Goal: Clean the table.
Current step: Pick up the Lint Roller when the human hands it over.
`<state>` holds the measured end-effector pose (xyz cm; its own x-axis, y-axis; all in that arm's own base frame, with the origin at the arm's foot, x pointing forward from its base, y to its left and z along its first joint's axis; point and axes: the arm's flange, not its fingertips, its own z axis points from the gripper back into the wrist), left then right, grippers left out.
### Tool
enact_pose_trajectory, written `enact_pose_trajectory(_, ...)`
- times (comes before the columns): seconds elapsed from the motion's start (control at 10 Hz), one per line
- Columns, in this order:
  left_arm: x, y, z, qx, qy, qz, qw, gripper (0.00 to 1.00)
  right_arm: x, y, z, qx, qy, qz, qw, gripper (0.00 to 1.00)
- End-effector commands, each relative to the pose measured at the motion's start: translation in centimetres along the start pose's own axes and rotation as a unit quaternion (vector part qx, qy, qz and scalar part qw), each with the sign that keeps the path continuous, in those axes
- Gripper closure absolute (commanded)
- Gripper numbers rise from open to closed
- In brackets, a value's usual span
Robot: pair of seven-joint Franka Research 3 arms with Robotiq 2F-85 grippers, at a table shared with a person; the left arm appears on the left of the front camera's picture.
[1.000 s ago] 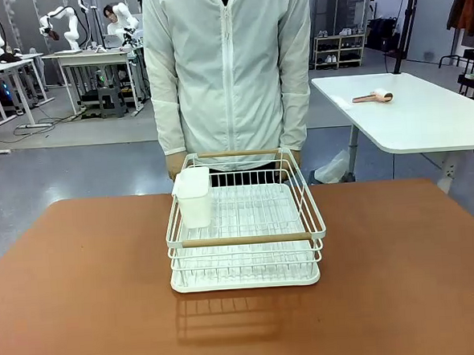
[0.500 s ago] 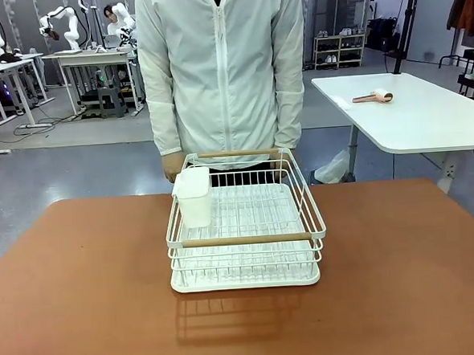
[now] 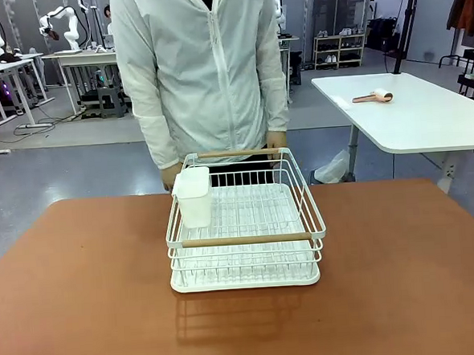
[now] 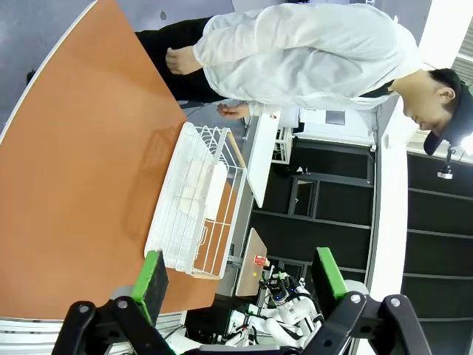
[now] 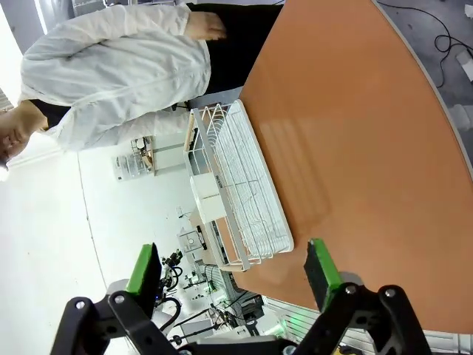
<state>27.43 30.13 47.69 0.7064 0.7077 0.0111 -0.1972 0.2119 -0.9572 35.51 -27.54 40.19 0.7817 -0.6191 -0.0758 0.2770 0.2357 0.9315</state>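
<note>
- In the left wrist view the left gripper [image 4: 242, 275] rises from the bottom edge with its two green-padded fingers spread wide and nothing between them. The large reddish-brown table [image 4: 74, 148], smooth and matte with rounded corners, fills the left half of the frame, well beyond the fingertips.
- In the right wrist view the right gripper [image 5: 232, 268] is likewise spread wide and holds nothing (black fingers, green pads). Here the table takes up the right side of the frame, apart from the pads.
- In the front view the table spans the lower half of the frame from edge to edge.
- At its centre stands a white wire dish rack [image 3: 245, 280]. It is rectangular, its sides flare upward over a white drip tray, and a round light-wood bar [image 3: 246, 240] crosses the front rim, with another along the back.
- In the rack's upper-left corner sits a white translucent plastic holder [image 3: 194, 198], squarish with rounded edges (whether anything is in it I cannot tell).
- A person in a thin white zip jacket [image 3: 206, 67] stands at the far edge just behind the rack, one hand [image 3: 171, 175] low near its back rim.
- At the right of the frame a smaller white-topped table [image 3: 411, 122] carries a small pinkish object [image 3: 374, 97].
</note>
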Motion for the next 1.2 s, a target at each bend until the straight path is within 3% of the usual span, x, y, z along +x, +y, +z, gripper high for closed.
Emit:
enact_pose_trajectory(0.0, -0.07, -0.21, 0.34, -0.011, 0.001, -0.008, 1.0, 0.0, -0.31, 0.46, 0.1, 0.005, 0.001, -0.009, 1.0, 0.0)
enact_pose_trajectory(1.1, -0.07, -0.21, 0.34, -0.011, 0.001, -0.008, 1.0, 0.0, -0.31, 0.46, 0.1, 0.005, 0.001, -0.009, 1.0, 0.0)
